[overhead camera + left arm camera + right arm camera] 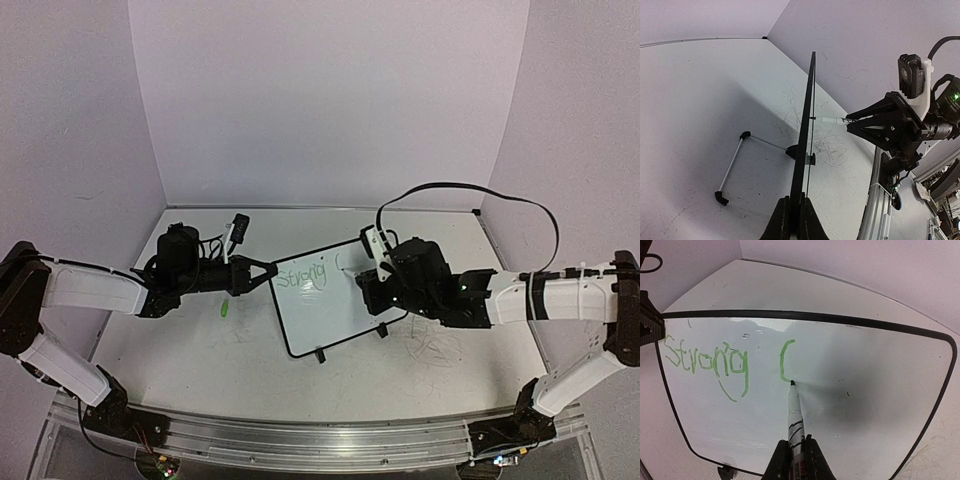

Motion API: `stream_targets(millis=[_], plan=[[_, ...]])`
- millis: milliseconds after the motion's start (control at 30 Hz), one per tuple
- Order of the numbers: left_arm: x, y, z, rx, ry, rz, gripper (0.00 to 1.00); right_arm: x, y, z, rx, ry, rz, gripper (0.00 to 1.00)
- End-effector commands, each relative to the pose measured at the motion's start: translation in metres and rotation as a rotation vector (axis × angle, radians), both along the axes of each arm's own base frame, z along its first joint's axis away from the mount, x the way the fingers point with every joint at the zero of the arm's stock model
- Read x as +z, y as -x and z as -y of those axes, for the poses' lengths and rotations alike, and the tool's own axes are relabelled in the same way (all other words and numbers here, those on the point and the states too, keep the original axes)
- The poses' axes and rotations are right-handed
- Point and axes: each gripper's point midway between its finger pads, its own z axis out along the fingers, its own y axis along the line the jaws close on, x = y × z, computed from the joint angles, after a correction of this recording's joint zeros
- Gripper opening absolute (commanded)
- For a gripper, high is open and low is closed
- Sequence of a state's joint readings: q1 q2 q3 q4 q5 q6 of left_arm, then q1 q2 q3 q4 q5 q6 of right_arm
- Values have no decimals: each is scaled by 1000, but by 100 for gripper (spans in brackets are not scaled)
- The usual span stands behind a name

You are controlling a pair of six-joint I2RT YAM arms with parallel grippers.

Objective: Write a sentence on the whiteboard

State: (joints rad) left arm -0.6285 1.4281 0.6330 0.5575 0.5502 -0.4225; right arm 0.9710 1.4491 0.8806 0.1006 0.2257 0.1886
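The whiteboard (330,310) stands tilted at the table's middle, and shows edge-on (807,115) in the left wrist view. My left gripper (268,272) (796,212) is shut on the board's left frame edge. The sentence (705,360) in green reads "Strong", then a curved stroke (783,360); it also shows small from above (300,274). My right gripper (795,452) (368,282) is shut on a white marker (795,415). The marker's green tip touches the board at the stroke's lower end. The left wrist view shows this marker (832,120) meeting the board face.
A small green cap (225,310) lies on the table left of the board. The board's wire stand (732,167) rests behind it. Grey scribbles (435,350) mark the table at the right. An aluminium rail (320,440) runs along the near edge; purple walls enclose the table.
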Motion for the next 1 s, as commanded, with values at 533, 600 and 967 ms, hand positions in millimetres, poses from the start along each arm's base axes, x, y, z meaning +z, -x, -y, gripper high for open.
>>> stream_targets(millis=[533, 600, 967], plan=[[2, -6, 0, 16, -17, 17, 0, 39, -5, -21, 56, -91, 63, 0], [2, -6, 0, 15, -18, 16, 0, 40, -5, -22, 60, -93, 65, 0], [4, -6, 0, 15, -17, 20, 0, 33, -12, -21, 22, -74, 57, 0]])
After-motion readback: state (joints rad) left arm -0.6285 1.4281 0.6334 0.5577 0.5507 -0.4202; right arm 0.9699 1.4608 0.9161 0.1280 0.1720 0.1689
